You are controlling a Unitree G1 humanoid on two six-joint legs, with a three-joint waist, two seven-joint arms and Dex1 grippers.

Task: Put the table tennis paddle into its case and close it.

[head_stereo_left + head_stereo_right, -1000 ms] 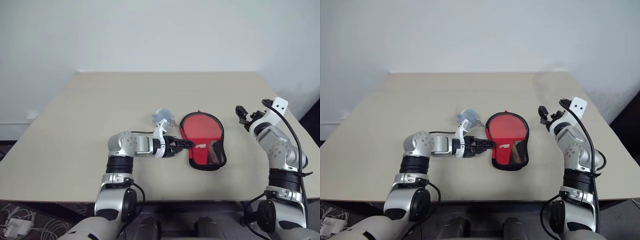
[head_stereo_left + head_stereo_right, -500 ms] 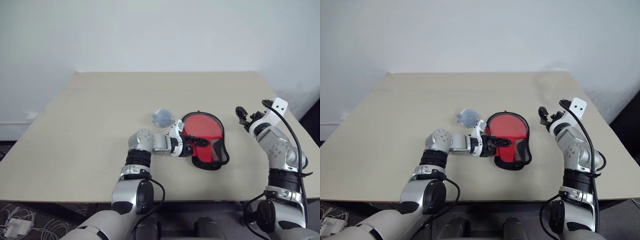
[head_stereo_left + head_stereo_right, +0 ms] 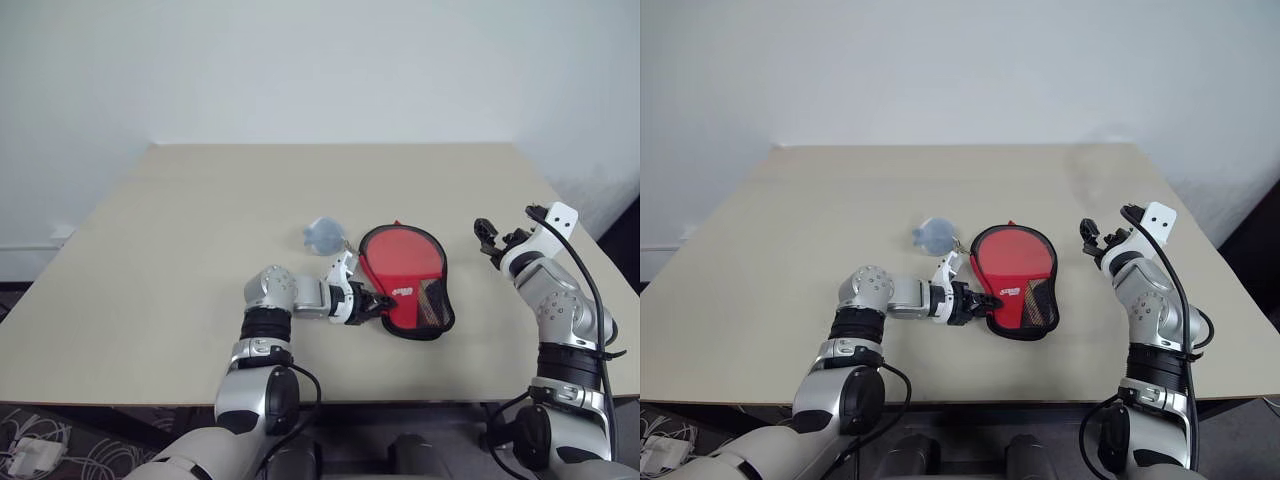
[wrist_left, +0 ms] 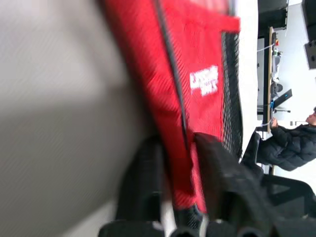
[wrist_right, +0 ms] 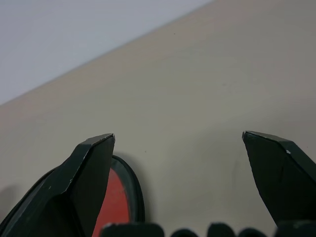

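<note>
L end effector point(image 3: 985, 301) clamped on case point(image 3: 1017, 279) rim edge, prob to lift flap; R end effector point(image 3: 502, 238) wide open, empty, clear above bench point(image 3: 180, 240).

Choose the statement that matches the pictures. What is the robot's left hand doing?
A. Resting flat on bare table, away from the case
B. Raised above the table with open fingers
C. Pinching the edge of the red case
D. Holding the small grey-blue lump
C: the left hand has its two black fingers shut on the near edge of the red case; the grey-blue lump lies apart, untouched.
</note>
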